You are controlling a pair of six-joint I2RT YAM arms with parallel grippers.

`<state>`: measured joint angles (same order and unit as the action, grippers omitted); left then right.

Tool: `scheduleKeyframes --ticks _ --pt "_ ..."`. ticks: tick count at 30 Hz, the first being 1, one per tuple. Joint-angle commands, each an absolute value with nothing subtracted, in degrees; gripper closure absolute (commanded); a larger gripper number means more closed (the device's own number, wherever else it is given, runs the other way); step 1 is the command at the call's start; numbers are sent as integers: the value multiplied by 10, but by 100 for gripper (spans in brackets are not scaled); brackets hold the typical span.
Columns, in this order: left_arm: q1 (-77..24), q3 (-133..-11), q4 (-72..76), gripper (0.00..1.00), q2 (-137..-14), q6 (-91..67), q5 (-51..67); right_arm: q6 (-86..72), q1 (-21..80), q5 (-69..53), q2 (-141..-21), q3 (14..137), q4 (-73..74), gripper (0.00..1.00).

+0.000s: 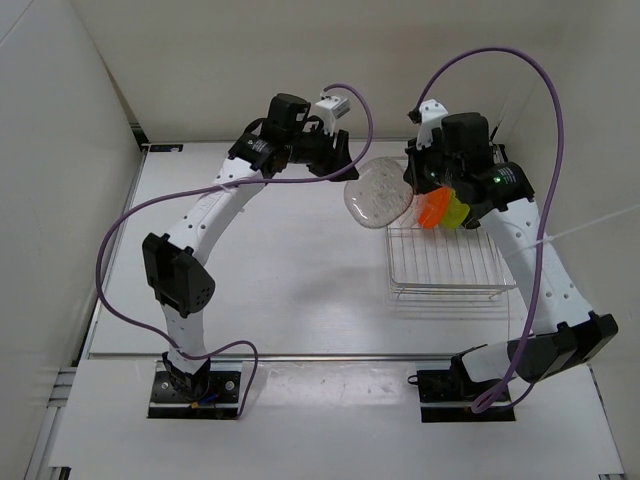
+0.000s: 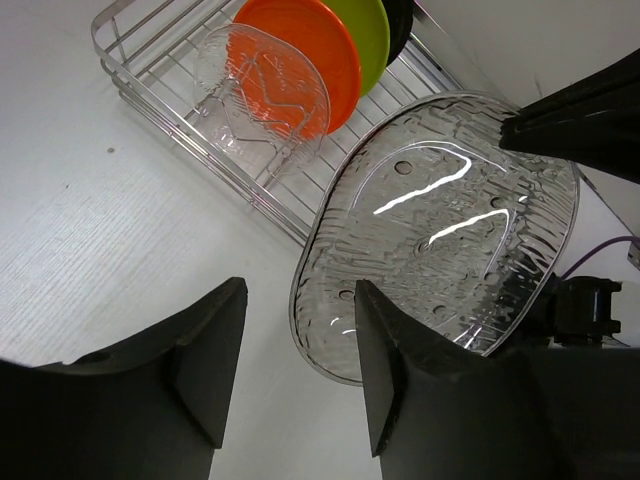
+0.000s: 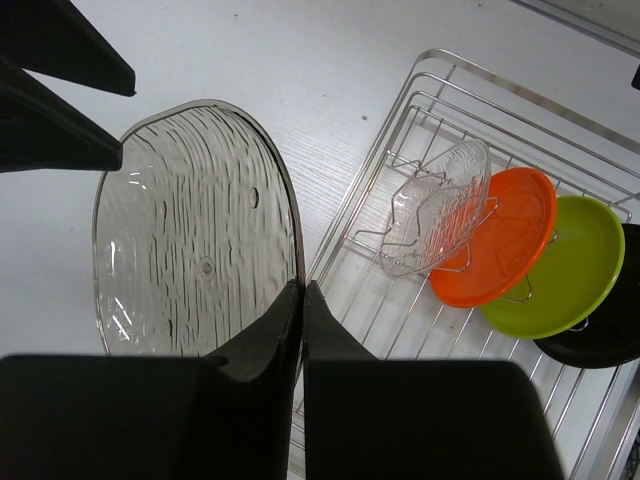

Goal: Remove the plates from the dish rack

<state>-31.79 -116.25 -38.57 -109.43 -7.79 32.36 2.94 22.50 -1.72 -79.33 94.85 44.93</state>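
Pinching the rim of a clear oval plate (image 3: 190, 230), the right gripper (image 3: 302, 285) has its jaws clenched flat on the thin edge. It holds the ribbed plate tilted in the air above the tabletop (image 1: 280, 280), off the far left corner of the dish rack (image 3: 450, 70).

The left gripper (image 2: 300, 290) meets the same plate from the opposite side. Its jaws are parted, and the plate's lower rim sits in the gap between them. One finger overlaps the rim in the left wrist view, while the other stands clear of it with bare table showing between. Whether the overlapping finger actually touches the plate cannot be told.

Five plates are in view: the one held aloft and four in the rack. The rack stands by the right edge of the tabletop, toward the far side.

The four plates in it stand on edge in an overlapping row at its far end. From left to right they are a small clear plate (image 3: 440, 205), an orange plate (image 3: 505, 240), a lime green plate (image 3: 565, 265) and a black plate (image 3: 610, 340). The black one is largely hidden behind the green. The near part of the rack shows only bare wire bars.
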Motion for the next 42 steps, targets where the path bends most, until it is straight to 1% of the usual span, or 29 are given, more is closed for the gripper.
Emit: scheduleKeyframes --ticks 1,4,9,12,13,14,15,16,18,19,20,22,23,27,29,31,33,35,36,37,38,39,40,42 --pt "-320 -1166 -386 42 -1087 -76 330 21 223 -22 -788 980 427 100" --pt "-325 -1166 -386 30 -1093 -71 342 21 223 -22 -788 991 432 100" --pt "-330 -1166 -386 29 -1093 -71 342 26 223 -22 -794 998 432 100" --pt "-330 -1166 -391 37 -1099 -65 342 26 223 -22 -794 1004 438 100" --pt "-330 -1166 -391 46 -1099 -65 342 26 223 -22 -794 1004 438 100" --pt "-330 -1166 -391 53 -1099 -65 335 26 223 -22 -794 1004 438 100" --pt "-330 -1166 -391 61 -1099 -65 335 26 223 -22 -794 1004 438 100" --pt "-330 -1166 -391 66 -1099 -65 335 26 223 -17 -794 1004 438 100" --pt "-330 -1166 -391 71 -1099 -65 330 26 223 -17 -794 998 438 100" --pt "-330 -1166 -391 77 -1099 -65 330 26 223 -17 -794 998 438 100" --pt "-330 -1166 -391 79 -1093 -65 330 26 223 -17 -794 998 438 100" --pt "-330 -1166 -391 88 -1093 -65 323 26 223 -23 -794 998 438 100" --pt "-330 -1166 -391 89 -1093 -65 316 26 223 -23 -794 998 438 100" --pt "-330 -1153 -391 89 -1087 -60 288 26 223 -29 -794 987 438 100" --pt "-330 -1144 -391 89 -1081 -41 265 26 223 -43 -794 972 438 96" --pt "-330 -1126 -391 89 -1066 -13 239 26 223 -53 -794 966 438 91" --pt "-330 -1098 -391 89 -1050 20 230 26 223 -66 -794 961 438 74" --pt "-330 -1081 -391 89 -1038 43 223 26 223 -71 -794 961 438 47" --pt "-330 -1076 -391 89 -1029 56 230 26 223 -71 -794 961 438 39" --pt "-330 -1071 -398 89 -1029 76 237 26 223 -71 -794 961 443 28" --pt "-330 -1063 -398 89 -1021 87 246 26 223 -62 -794 961 443 22" --pt "-325 -1063 -406 89 -1015 97 269 26 223 -62 -794 961 443 12" --pt "-325 -1056 -406 89 -1015 119 279 26 223 -53 -794 966 443 6" --pt "-305 -1042 -419 89 -1009 147 299 37 223 -36 -786 966 443 6"
